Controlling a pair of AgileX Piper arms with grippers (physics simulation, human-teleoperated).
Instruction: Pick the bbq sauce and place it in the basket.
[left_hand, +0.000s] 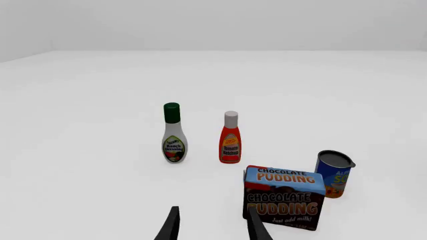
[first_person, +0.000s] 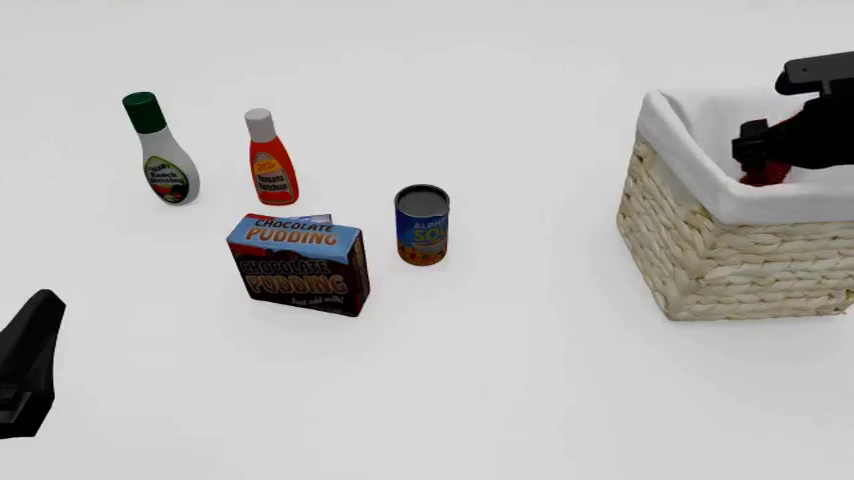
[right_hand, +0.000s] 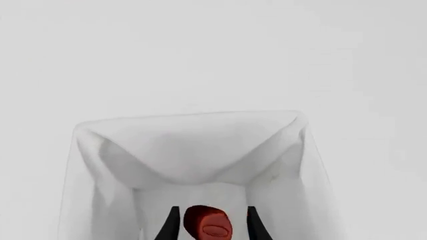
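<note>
The bbq sauce shows only as a red cap (right_hand: 207, 225) between my right gripper's (right_hand: 212, 210) fingers, down inside the basket (right_hand: 193, 145). The fingers stand as wide as the left gripper's, with gaps beside the cap, so the right gripper is open. In the front view the right gripper (first_person: 763, 160) hangs over the straw basket (first_person: 727, 260) at the right, with a bit of red (first_person: 763, 177) under it. My left gripper (left_hand: 212, 212) is open and empty, low at the near left (first_person: 27, 365).
On the left stand a white ranch bottle with green cap (first_person: 163, 150), an orange-red ketchup bottle with white cap (first_person: 270, 160), a chocolate pudding box (first_person: 300, 262) and a blue can (first_person: 422, 225). The left wrist view shows the box (left_hand: 285, 197) just past the fingers.
</note>
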